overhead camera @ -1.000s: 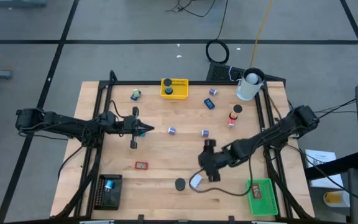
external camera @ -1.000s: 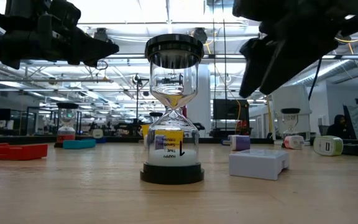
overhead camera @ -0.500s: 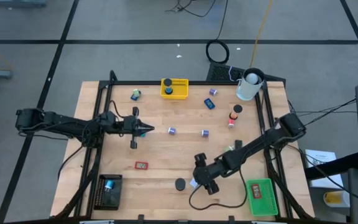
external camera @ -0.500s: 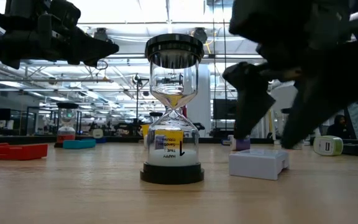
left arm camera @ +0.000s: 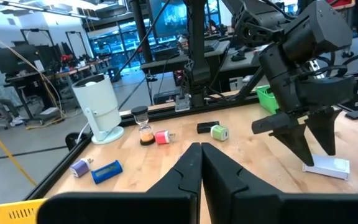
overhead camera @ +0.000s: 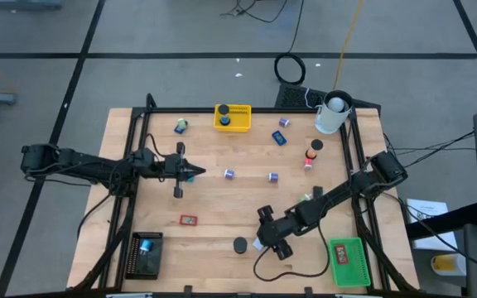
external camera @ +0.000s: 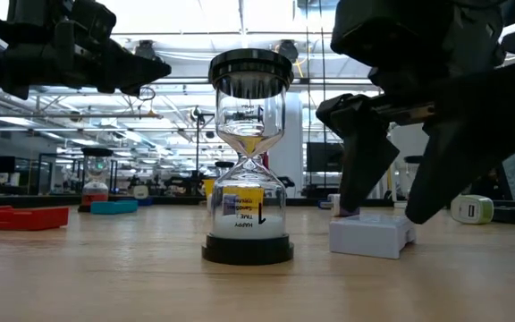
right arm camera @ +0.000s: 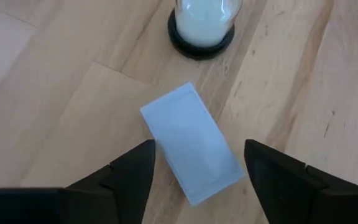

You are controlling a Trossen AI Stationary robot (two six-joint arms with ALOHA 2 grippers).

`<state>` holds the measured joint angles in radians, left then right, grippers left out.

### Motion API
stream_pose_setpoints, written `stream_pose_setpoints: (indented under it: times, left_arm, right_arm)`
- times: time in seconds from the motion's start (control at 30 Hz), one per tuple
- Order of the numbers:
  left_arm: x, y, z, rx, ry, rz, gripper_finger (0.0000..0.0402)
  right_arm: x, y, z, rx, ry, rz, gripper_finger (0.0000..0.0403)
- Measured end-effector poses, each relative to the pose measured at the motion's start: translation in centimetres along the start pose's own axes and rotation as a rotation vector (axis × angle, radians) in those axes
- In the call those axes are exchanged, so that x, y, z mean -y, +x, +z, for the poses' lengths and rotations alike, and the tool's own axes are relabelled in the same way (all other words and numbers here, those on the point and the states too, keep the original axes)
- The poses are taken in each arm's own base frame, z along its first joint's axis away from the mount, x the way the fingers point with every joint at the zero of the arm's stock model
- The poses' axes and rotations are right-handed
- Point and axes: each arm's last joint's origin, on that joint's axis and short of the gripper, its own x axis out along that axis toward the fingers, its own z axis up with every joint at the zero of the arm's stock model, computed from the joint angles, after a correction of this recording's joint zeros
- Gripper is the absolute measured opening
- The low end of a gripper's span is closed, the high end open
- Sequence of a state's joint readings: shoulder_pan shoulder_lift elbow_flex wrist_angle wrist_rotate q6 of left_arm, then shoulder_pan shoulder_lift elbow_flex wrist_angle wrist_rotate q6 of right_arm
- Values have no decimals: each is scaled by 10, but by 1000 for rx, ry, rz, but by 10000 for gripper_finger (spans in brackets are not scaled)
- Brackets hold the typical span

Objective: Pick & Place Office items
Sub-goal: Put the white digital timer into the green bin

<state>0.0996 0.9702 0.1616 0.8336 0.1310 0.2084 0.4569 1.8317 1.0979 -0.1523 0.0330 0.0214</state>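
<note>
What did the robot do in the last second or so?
The right gripper swung toward the table's front edge and came down with open fingers either side of the white block, not yet gripping it. The left gripper, shut, the hourglass and the block stayed put.

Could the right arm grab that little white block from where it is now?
Probably yes. The right gripper hangs open just above the white block, one finger to each side, with nothing between them. The hourglass stands close but apart.
</note>
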Motion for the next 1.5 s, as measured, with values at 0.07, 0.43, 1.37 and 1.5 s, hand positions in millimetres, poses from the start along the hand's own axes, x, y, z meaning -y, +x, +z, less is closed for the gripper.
stream_pose_setpoints:
  times: [0.07, 0.43, 1.37, 1.5]
  left_arm:
    - [0, 0, 0, 1, 0, 0, 26]
    - [0, 0, 0, 1, 1, 0, 16]
    - [0, 0, 0, 1, -1, 0, 5]
    - [0, 0, 0, 1, -4, 1, 22]
  right_arm:
    - [1, 0, -1, 0, 2, -16, 237]
    - [2, 0, 0, 7, 22, -12, 289]
    - [-1, -1, -2, -11, 177, 19, 154]
    - [-5, -20, 1, -13, 237, -3, 180]
